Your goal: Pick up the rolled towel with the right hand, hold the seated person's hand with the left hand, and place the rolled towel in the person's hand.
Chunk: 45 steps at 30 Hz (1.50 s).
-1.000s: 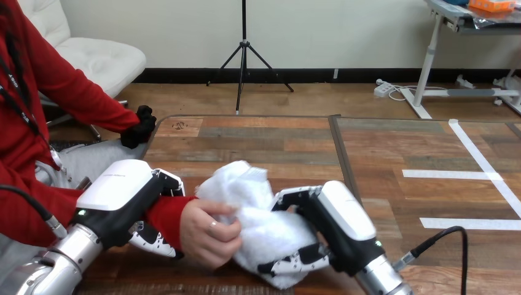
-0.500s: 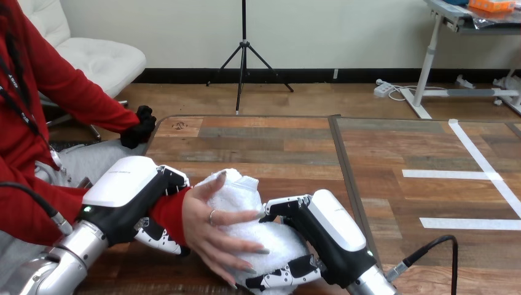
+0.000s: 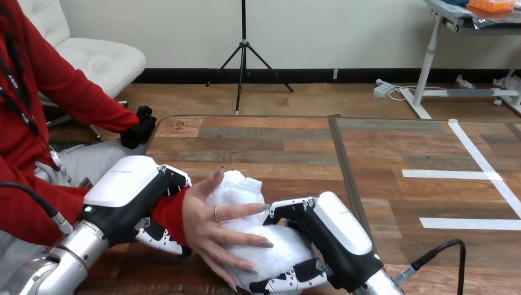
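Note:
The white rolled towel [image 3: 261, 246] rests against the palm of the person's hand [image 3: 209, 230] at the table's near left. That hand is spread, its fingers lying over the towel's top and front. My right hand [image 3: 319, 246] is shut on the towel from the right, black-and-white fingers curled under and over it. My left hand [image 3: 132, 196] sits at the person's red-sleeved wrist [image 3: 169, 212], its fingers curled round the wrist from above and below.
The wooden table [image 3: 276, 147] stretches away ahead and to the right, with a dark seam [image 3: 344, 166] down its middle and white tape lines [image 3: 485, 166] at the right. The person sits at the left edge.
The person's fingers, closed on the towel a second ago, have spread flat over it. My right hand has pressed the towel lower and deeper into the palm. My left hand has barely moved.

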Available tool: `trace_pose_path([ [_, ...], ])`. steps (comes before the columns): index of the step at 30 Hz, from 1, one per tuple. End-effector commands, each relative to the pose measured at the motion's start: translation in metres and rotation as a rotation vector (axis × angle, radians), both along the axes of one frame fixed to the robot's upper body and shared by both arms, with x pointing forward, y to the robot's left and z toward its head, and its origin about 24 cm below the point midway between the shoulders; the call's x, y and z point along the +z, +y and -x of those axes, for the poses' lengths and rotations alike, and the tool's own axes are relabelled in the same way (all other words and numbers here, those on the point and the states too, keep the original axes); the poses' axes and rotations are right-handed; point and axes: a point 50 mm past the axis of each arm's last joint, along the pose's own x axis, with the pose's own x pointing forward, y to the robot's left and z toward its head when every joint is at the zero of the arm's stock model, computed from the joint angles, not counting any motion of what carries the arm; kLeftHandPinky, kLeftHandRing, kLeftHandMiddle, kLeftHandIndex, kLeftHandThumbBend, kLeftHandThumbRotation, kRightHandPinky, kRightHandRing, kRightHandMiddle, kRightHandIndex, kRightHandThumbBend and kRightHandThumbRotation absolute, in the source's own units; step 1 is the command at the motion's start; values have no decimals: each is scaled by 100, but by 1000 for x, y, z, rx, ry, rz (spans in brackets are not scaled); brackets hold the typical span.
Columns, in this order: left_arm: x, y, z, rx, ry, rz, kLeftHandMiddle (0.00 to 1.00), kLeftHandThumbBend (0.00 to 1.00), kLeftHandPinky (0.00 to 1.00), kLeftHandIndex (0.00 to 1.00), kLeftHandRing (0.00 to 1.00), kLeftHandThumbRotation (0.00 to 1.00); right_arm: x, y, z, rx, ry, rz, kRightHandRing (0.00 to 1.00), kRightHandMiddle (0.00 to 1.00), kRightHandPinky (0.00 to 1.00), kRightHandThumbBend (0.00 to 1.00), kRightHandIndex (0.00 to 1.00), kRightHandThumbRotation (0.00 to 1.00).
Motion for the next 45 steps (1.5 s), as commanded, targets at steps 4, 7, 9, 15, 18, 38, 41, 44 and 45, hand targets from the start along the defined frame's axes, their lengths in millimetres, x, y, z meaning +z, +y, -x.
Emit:
trace_pose_path([
  [4, 50, -36, -38, -95, -245, 113, 37, 97, 32, 40, 33, 0, 58, 31, -2, 144, -235, -185, 8, 12, 5, 71, 10, 0],
  [7, 50, -35, -39, -93, -238, 116, 37, 97, 32, 40, 33, 0, 61, 32, 1, 156, -247, -199, 8, 12, 5, 70, 10, 0],
  [9, 49, -35, -39, -92, -237, 113, 37, 97, 32, 40, 33, 0, 64, 33, 4, 168, -256, -216, 8, 12, 4, 69, 10, 0],
  [15, 48, -35, -40, -91, -232, 114, 37, 97, 32, 40, 33, 0, 71, 35, 9, 177, -289, -235, 7, 11, 4, 69, 10, 0],
  [18, 47, -35, -40, -89, -230, 112, 37, 97, 32, 40, 33, 0, 75, 36, 11, 182, -306, -242, 7, 11, 4, 69, 10, 0],
  [38, 42, -36, -43, -80, -212, 107, 38, 95, 32, 40, 33, 0, 95, 40, 15, 194, -378, -274, 6, 11, 2, 59, 10, 0],
  [41, 41, -36, -43, -77, -207, 106, 38, 95, 32, 41, 34, 0, 97, 40, 13, 185, -388, -273, 6, 10, 2, 58, 10, 0],
  [44, 40, -36, -43, -73, -202, 105, 38, 95, 33, 41, 34, 0, 98, 41, 12, 178, -399, -283, 6, 10, 2, 59, 10, 0],
  [45, 39, -36, -44, -72, -202, 104, 38, 94, 33, 41, 35, 0, 99, 41, 12, 177, -402, -287, 6, 10, 2, 59, 10, 0],
])
